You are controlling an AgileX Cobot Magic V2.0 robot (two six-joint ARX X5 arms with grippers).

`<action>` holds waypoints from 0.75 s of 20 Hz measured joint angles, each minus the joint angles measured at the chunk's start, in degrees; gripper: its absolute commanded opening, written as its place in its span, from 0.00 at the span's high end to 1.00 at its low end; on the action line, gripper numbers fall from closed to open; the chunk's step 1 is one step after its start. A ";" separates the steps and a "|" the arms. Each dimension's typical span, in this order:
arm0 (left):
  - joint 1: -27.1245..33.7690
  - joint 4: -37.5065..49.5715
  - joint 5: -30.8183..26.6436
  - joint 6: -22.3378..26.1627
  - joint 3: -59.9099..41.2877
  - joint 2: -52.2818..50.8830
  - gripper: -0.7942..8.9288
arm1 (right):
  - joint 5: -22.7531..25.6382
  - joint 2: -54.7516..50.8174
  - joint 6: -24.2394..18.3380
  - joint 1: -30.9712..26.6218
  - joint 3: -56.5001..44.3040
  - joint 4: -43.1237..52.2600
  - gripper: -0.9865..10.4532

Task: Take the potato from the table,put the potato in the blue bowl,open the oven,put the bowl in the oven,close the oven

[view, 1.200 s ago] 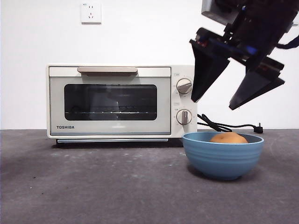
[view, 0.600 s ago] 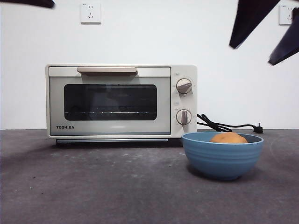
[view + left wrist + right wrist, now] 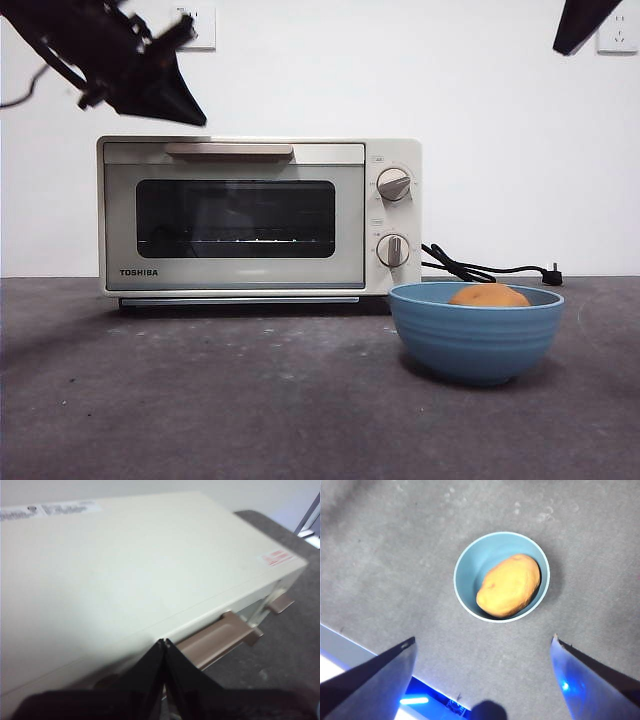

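The orange-tan potato [image 3: 489, 296] [image 3: 509, 586] lies inside the blue bowl [image 3: 476, 333] [image 3: 466, 569], which stands on the dark grey table [image 3: 250, 400] to the right of the oven. The cream-white Toshiba oven [image 3: 260, 217] [image 3: 125, 575] has its door closed, its beige handle [image 3: 229, 150] [image 3: 217, 640] along the top. My left gripper [image 3: 190, 110] [image 3: 164, 642] is shut and empty, hovering over the oven's top left, close to the handle. My right gripper [image 3: 482, 642] is open and empty high above the bowl, showing only as a black tip [image 3: 582, 22] at the top right.
A black cord with a plug [image 3: 485, 270] lies on the table behind the bowl. White wall sockets [image 3: 197, 28] sit on the back wall. Two round knobs [image 3: 394, 185] are on the oven's right side.
The right gripper has risen away from the bowl, almost leaving the front view. The left arm has come down from the top left corner toward the oven's top.
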 measured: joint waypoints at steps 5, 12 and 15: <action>-0.85 -0.37 -1.07 1.97 0.63 2.54 0.93 | 1.25 -0.87 0.55 0.00 0.00 -0.09 0.53; -2.47 -10.40 -0.57 4.22 2.14 1.33 0.93 | 1.31 -0.87 0.74 0.00 0.00 -0.09 0.53; -4.57 -18.93 1.64 4.33 2.49 0.63 0.93 | 4.11 -0.87 0.74 0.00 0.00 -0.09 0.53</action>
